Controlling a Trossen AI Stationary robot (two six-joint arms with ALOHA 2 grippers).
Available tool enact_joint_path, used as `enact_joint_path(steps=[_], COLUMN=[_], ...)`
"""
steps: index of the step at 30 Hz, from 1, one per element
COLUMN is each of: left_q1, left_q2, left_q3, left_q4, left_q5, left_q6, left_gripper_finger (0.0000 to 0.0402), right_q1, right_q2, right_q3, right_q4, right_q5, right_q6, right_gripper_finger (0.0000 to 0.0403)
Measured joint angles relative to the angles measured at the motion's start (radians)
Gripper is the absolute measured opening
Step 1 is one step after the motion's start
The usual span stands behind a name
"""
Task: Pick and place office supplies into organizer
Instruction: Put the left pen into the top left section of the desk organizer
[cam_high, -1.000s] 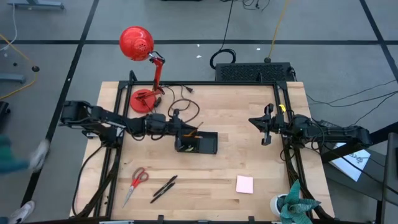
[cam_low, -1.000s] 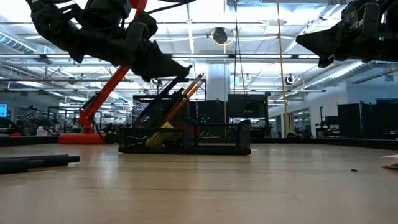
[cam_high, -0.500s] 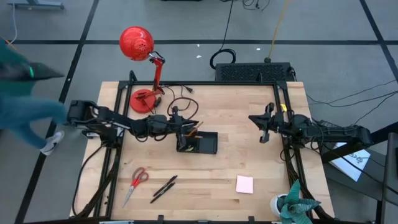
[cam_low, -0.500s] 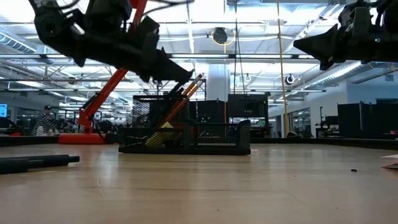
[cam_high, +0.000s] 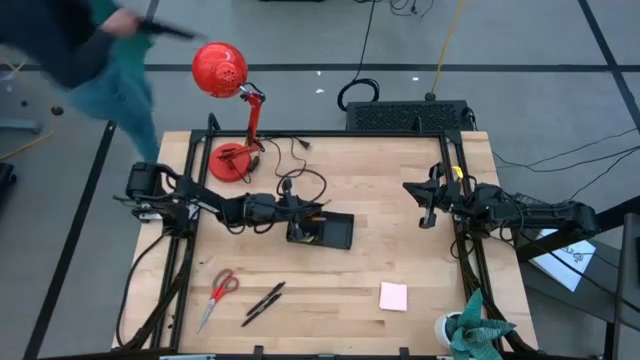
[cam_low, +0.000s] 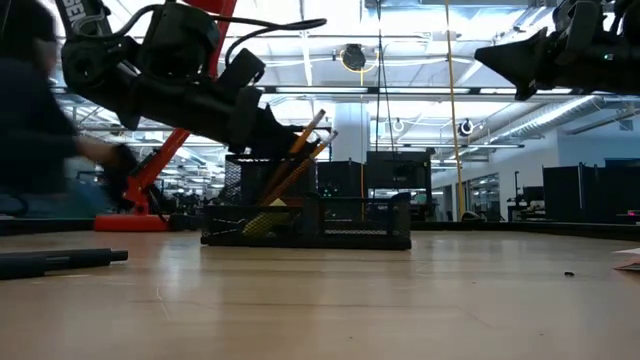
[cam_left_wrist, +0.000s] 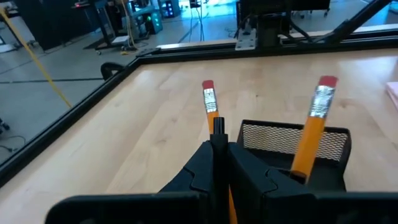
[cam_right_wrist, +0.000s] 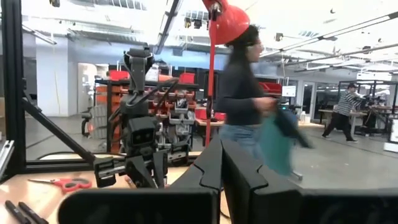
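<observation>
Table (cam_high: 400, 200) is mostly bare wood, framed by black rails. Lamp (cam_high: 222, 75) is seen at the far left corner, with its base just beside the left arm. A person is visible off the table's far left corner, well apart from the work.

Organizer (cam_high: 330, 232) is placed near the table's middle. Left gripper (cam_high: 298, 212) is held at its left end, jaws nearly closed on a thin black pen (cam_left_wrist: 217, 127), above the compartment where two pencils (cam_left_wrist: 314, 124) are leaned. Right gripper (cam_high: 428, 208) is parked at the right rail, jaws fully closed, nothing held.

Judged step: pen drop into the organizer. Tip should be kept inside the mesh wall and clear of the pencils before release; a tilted release could tip it out over the rim.

Scissors (cam_high: 218, 292), two more pens (cam_high: 263, 301) and sticky pad (cam_high: 393, 296) are left on the near side, well apart. Open room is available there; lamp side is tight.
</observation>
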Motion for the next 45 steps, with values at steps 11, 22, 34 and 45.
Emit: enact_joint_path(steps=[11,22,34,45], left_q1=[-0.001,-0.008,-0.058,-0.374], left_q2=[-0.001,-0.016,-0.192,-0.345], left_q3=[0.0,0.0,0.07,0.466], left_q4=[-0.007,-0.004,-0.214,-1.547], left_q5=[0.018,0.064,0.057,-0.221], left_q6=[0.067,0.14,0.326,-0.284], left_gripper_finger=[0.0102,0.0207,0.0202,0.0184], right_q1=[0.0,0.0,0.0,0.0], right_q2=[0.0,0.0,0.01,0.014], right_q3=[0.0,0.0,0.0,0.0], right_q4=[-0.041,-0.039,-0.074,-0.067], right_q5=[-0.001,-0.002,-0.024,-0.055], right_q6=[0.054,0.056,0.1,0.064], right_gripper_finger=[0.0,0.0004,0.0004,0.0004])
